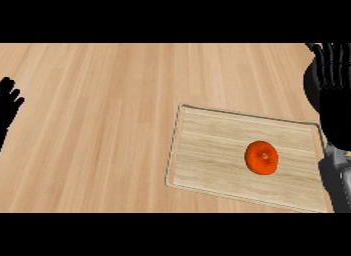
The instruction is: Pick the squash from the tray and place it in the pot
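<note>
right robot hand (339, 85) spread, fingers straight, at the surface's right edge, holding nothing; left robot hand (2, 117) rests open at the left edge. squash (261, 157) lies on the tray (207, 150), ungrasped. pot partly visible behind the right robot hand; task not started

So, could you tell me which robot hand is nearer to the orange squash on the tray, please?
The right robot hand, raised just beyond the tray's right edge, up-right of the squash. The left robot hand rests open at the view's far left edge.
</note>
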`<move>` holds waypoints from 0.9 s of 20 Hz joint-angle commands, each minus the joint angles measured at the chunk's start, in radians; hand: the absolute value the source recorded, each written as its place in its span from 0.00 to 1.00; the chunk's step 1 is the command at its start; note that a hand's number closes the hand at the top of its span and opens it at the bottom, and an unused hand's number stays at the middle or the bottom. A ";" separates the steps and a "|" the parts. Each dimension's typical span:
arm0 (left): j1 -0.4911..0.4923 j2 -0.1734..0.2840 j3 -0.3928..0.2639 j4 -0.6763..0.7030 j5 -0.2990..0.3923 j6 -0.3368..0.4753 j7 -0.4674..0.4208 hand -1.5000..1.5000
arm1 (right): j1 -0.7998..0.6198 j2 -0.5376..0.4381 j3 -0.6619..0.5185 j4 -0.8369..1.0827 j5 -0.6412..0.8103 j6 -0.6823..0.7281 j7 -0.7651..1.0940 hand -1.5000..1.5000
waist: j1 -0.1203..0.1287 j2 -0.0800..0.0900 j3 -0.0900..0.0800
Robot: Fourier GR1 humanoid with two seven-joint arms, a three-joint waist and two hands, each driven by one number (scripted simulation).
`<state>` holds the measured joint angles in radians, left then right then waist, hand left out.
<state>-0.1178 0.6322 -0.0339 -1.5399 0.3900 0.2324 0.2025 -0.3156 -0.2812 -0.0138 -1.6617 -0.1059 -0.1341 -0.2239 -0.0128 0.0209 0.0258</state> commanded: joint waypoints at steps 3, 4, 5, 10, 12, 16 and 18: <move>0.034 -0.079 -0.134 -0.009 -0.032 -0.065 -0.018 0.50 | 0.124 -0.049 0.133 0.043 -0.004 0.160 0.142 1.00 | -0.005 -0.019 -0.027; 0.046 -0.106 -0.184 -0.026 -0.044 -0.075 -0.022 0.50 | 0.143 -0.041 0.209 0.080 0.031 0.189 0.157 1.00 | 0.006 -0.015 -0.028; 0.012 -0.120 -0.206 0.003 -0.056 -0.079 -0.021 0.50 | 0.171 -0.070 0.256 0.097 0.033 0.255 0.183 1.00 | -0.017 -0.007 -0.029; 0.074 -0.214 -0.301 0.037 -0.055 -0.115 -0.047 0.50 | 0.248 -0.015 0.158 0.012 0.324 -0.162 -0.051 0.00 | -0.028 -0.023 -0.025; 0.056 -0.200 -0.281 0.076 -0.063 -0.131 -0.075 0.50 | 0.325 0.074 0.160 -0.051 0.235 -0.178 -0.192 0.00 | -0.028 -0.023 -0.024; 0.022 -0.286 -0.325 0.094 -0.114 -0.091 -0.047 0.50 | 0.450 -0.025 0.133 -0.317 0.155 -0.062 -0.124 0.00 | -0.011 -0.025 -0.026; 0.019 -0.282 -0.300 0.179 -0.113 -0.175 -0.116 0.50 | 0.500 -0.044 0.177 -0.393 0.211 -0.043 -0.003 0.00 | -0.002 -0.023 -0.027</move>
<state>-0.0784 0.3845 -0.3289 -1.4283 0.2946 0.1036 0.1201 0.0950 -0.2845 0.1544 -1.8886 0.0985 -0.2136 -0.3240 -0.0260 -0.0016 -0.0004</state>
